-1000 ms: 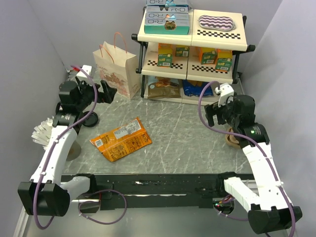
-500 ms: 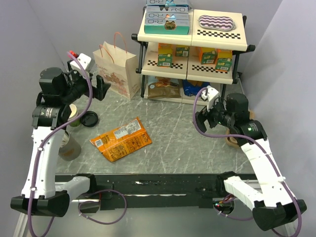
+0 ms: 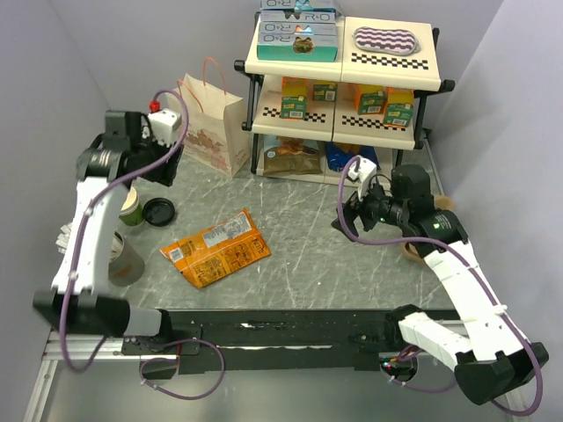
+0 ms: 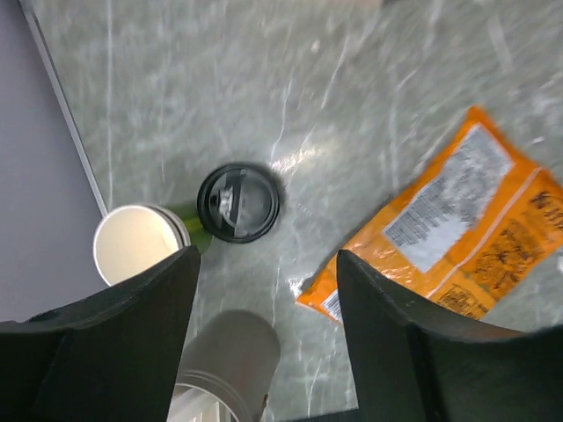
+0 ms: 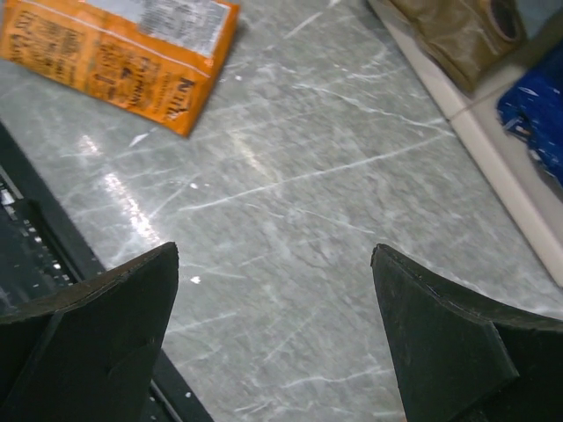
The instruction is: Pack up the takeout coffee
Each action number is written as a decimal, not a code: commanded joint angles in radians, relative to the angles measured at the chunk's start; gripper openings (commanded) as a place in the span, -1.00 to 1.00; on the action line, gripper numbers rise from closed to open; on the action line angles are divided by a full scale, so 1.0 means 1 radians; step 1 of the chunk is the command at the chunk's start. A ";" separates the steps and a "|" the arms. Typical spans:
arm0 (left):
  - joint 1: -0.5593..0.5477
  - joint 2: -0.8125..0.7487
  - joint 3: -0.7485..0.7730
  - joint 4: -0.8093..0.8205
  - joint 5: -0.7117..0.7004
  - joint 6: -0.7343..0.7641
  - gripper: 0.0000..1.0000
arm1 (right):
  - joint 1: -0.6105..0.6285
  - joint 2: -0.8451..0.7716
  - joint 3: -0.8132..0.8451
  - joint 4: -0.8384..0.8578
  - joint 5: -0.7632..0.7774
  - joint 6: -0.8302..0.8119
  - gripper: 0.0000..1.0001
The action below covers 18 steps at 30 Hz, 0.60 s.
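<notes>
Cups are crowding the far left of the table (image 3: 308,264). A grey tumbler (image 3: 123,261) is standing nearest the arms and the takeout coffee, a lidless green cup (image 4: 136,243), is showing its cream inside behind it. A loose black lid is sitting just to the right of that one, so close that I cannot tell whether they are touching. The lid is lying flat with no cup under it.

The left gripper (image 4: 266,255) is hanging high over the pair, jaws parted and holding nothing. Behind it the paper bag (image 3: 211,123) is standing upright beside the shelf unit (image 3: 343,66), handles up. An orange snack packet (image 3: 215,249) is lying flat mid-table. Further right, the right gripper (image 5: 274,251) is hovering over bare marble, jaws spread wide and empty.

To my eye the risk is lying in that tight pairing. A finger coming down on the coffee's right side is likely to be nudging the loose lid, or closing on the wrong thing. Too hard a squeeze may be denting the open cup, and the soft bag mouth may be catching the cup's base and tipping it.

As for writing, the boxes (image 3: 299,31) on the top shelf are showing large letters that look like R and O. The packet's and the bag's print is too blurred to read.
</notes>
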 commanded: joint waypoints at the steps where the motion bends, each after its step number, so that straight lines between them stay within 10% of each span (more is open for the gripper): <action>1: 0.052 0.152 0.113 -0.122 -0.081 -0.032 0.37 | 0.042 -0.003 -0.004 0.009 -0.058 0.016 0.91; 18: 0.216 0.510 0.310 -0.249 -0.196 -0.110 0.02 | 0.058 -0.078 -0.089 0.044 -0.036 0.057 0.93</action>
